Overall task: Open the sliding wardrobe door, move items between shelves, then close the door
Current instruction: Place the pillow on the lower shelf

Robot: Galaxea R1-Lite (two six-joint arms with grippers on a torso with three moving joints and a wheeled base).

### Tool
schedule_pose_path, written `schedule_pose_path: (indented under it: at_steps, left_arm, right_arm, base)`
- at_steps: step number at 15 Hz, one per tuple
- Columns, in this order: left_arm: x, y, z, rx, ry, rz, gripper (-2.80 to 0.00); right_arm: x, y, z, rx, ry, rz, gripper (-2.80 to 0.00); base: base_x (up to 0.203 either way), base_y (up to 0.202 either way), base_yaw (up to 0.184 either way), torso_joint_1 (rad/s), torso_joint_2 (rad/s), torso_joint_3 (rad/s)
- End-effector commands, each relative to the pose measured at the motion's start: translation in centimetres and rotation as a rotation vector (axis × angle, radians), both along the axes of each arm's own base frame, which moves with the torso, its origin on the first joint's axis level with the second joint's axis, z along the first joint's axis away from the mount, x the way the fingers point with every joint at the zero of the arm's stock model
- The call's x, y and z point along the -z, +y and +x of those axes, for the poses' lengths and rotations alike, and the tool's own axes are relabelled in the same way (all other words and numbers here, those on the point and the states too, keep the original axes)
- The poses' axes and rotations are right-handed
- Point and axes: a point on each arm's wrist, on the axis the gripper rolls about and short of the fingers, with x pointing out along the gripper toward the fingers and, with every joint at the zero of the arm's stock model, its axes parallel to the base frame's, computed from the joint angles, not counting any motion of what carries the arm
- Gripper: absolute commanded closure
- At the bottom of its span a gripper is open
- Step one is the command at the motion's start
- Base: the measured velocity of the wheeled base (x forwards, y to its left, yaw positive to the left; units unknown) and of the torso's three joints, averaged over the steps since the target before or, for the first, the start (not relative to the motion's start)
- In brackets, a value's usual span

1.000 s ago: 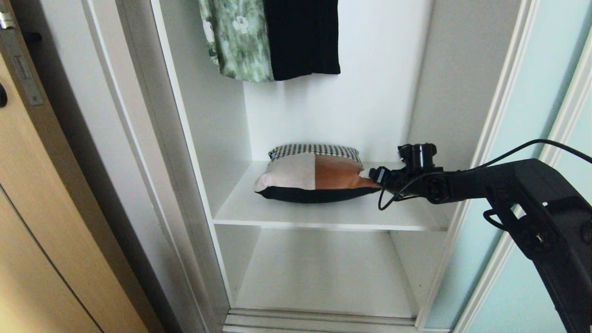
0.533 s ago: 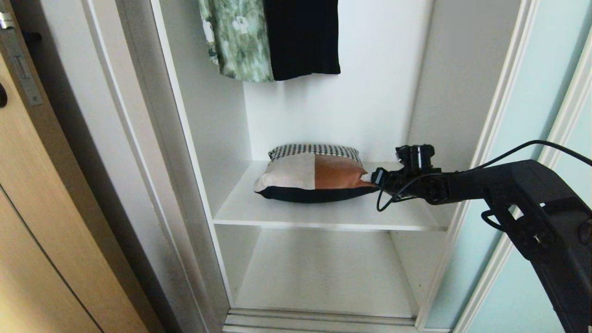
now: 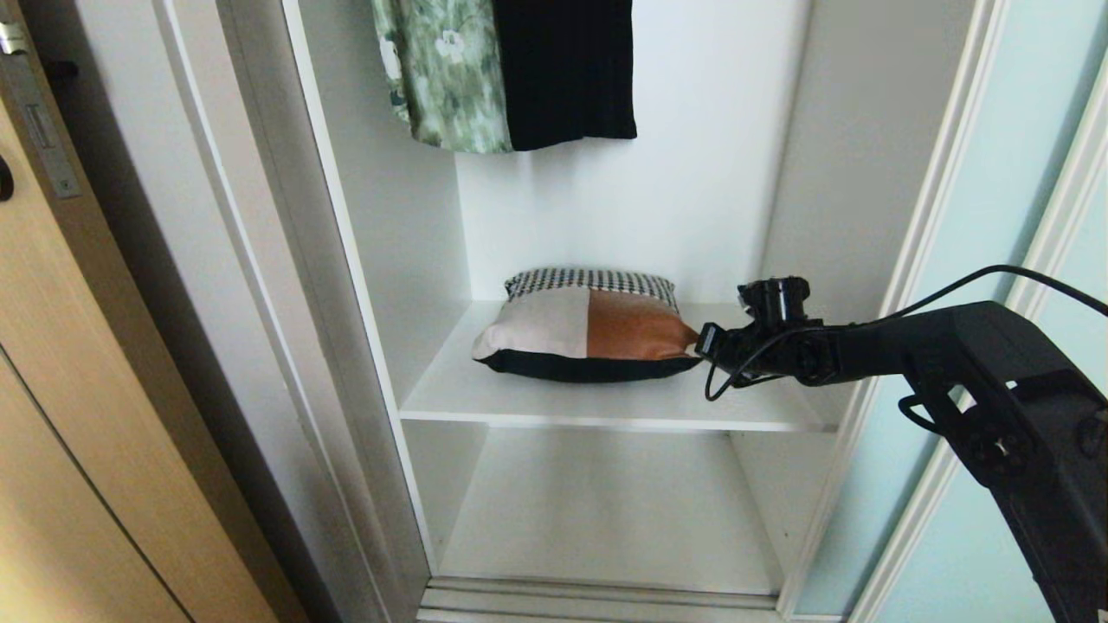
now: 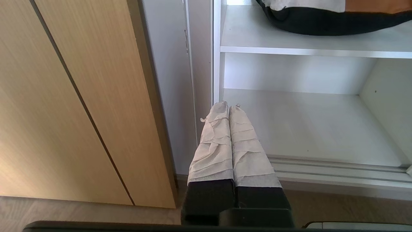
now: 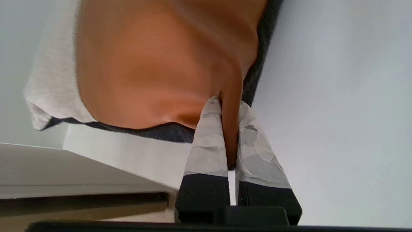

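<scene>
The cushion [image 3: 589, 324], with a houndstooth band, beige and rust-brown patches and a black underside, lies on the upper white shelf [image 3: 606, 402]. My right gripper [image 3: 699, 340] reaches in from the right and is shut on the cushion's rust-brown right corner; in the right wrist view a fold of the cushion [image 5: 154, 64] is pinched in the gripper [image 5: 229, 103]. The lower shelf [image 3: 606, 510] is bare. The sliding wardrobe door [image 3: 995, 173] stands slid aside at the right. My left gripper [image 4: 228, 108] is shut on nothing, low by the wardrobe's left frame.
A green patterned garment [image 3: 441, 69] and a black one [image 3: 567, 69] hang above the cushion. A tan wooden door [image 3: 86, 389] stands at the left. The ridged floor track [image 3: 597, 597] runs along the wardrobe's foot.
My right gripper's jaws have closed from wide open onto the cushion's right corner, and the gripper has edged slightly toward the cushion. The left arm has not moved.
</scene>
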Motion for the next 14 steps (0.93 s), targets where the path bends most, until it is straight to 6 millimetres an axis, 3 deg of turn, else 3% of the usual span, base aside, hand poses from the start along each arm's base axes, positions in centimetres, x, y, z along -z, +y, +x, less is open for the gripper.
schedule_pose_path:
  at_steps: [1,7,11,14]
  left_arm:
    - [0.0,0.0,0.0,0.0,0.002,0.0,0.0]
    - [0.1,0.0,0.0,0.001,0.013,0.021,0.0]
    - [0.1,0.0,-0.2,0.009,0.057,0.082,0.0]
    - [-0.1,0.0,-0.1,0.015,0.071,0.105,0.0]
  right_arm:
    - [-0.7,-0.9,-0.3,0.037,0.037,0.029,0.0]
    - [-3.2,-5.2,-3.6,0.124,0.091,0.046,0.0]
    - [-4.5,-5.9,-7.2,0.113,0.074,0.025,0.0]
    - [-4.2,-6.0,-9.0,0.106,0.098,0.008,0.0]
  base:
    - [0.0,0.0,0.0,0.0,0.0,0.0]
    - [0.0,0.0,0.0,0.0,0.0,0.0]
    - [0.0,0.0,0.0,0.0,0.0,0.0]
    - [0.0,0.0,0.0,0.0,0.0,0.0]
